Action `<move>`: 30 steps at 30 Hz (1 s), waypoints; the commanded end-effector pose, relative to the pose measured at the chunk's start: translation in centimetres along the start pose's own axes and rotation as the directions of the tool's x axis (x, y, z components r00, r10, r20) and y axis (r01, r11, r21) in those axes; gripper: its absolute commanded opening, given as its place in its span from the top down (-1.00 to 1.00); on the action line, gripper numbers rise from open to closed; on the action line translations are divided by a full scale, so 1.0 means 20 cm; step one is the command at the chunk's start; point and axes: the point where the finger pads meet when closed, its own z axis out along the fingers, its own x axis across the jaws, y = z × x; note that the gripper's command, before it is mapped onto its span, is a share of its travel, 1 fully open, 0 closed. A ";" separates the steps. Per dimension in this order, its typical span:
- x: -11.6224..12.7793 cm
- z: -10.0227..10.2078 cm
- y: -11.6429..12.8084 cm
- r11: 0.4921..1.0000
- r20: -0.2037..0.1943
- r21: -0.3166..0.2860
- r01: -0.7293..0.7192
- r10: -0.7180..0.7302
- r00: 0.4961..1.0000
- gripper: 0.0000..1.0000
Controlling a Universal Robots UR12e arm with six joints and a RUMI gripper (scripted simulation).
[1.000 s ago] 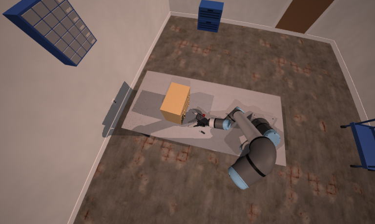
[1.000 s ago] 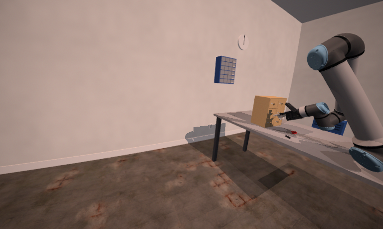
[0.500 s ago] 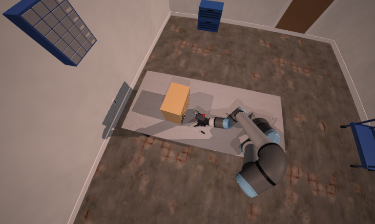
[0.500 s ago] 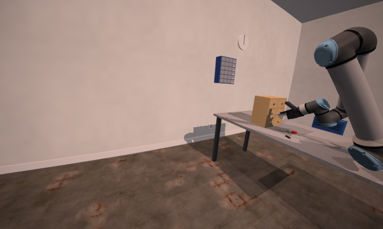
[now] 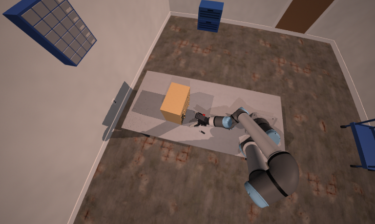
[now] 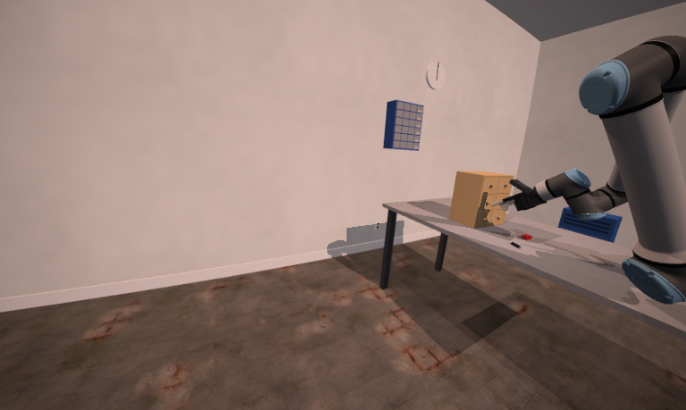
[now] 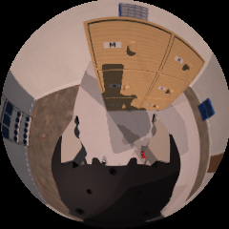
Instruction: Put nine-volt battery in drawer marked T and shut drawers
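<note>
The tan wooden chest [image 5: 175, 103] stands upright on the table's left half. It also shows in the side view [image 6: 478, 198] and in the wrist view [image 7: 138, 62]. Its drawer fronts face my gripper and look shut. One top drawer reads M [image 7: 113, 45]; the other labels are too small to read. My gripper [image 5: 193, 119] [image 7: 114, 115] is open and empty, level with the drawer fronts, a short way off [image 6: 506, 193]. A small red thing [image 5: 203, 114] [image 6: 526, 236] [image 7: 142, 155] and a small black oblong thing [image 5: 202, 132] [image 6: 515, 244] lie on the table below it. I cannot tell which is the battery.
The arm's base [image 5: 260, 128] stands on the table's right half. The table's near edge runs just past the black thing. A blue cabinet [image 5: 210, 15] stands by the far wall, a blue bin rack [image 5: 51, 25] hangs on the left wall, and a blue cart [image 5: 363, 144] is at the right.
</note>
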 end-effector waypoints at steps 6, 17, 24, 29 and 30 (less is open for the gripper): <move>0.00 -0.03 -0.01 0.998 -0.001 -0.064 0.001 -0.001 1.000 -1.00; 0.00 -0.06 -0.02 0.992 -0.001 -0.125 0.001 -0.001 1.000 -1.00; 0.00 -0.09 -0.03 0.985 -0.001 -0.174 0.001 -0.001 1.000 -1.00; 0.00 -0.11 -0.03 0.978 -0.001 -0.209 0.001 -0.001 1.000 -1.00; 0.00 -0.11 -0.03 0.978 -0.001 -0.209 0.001 -0.001 1.000 -1.00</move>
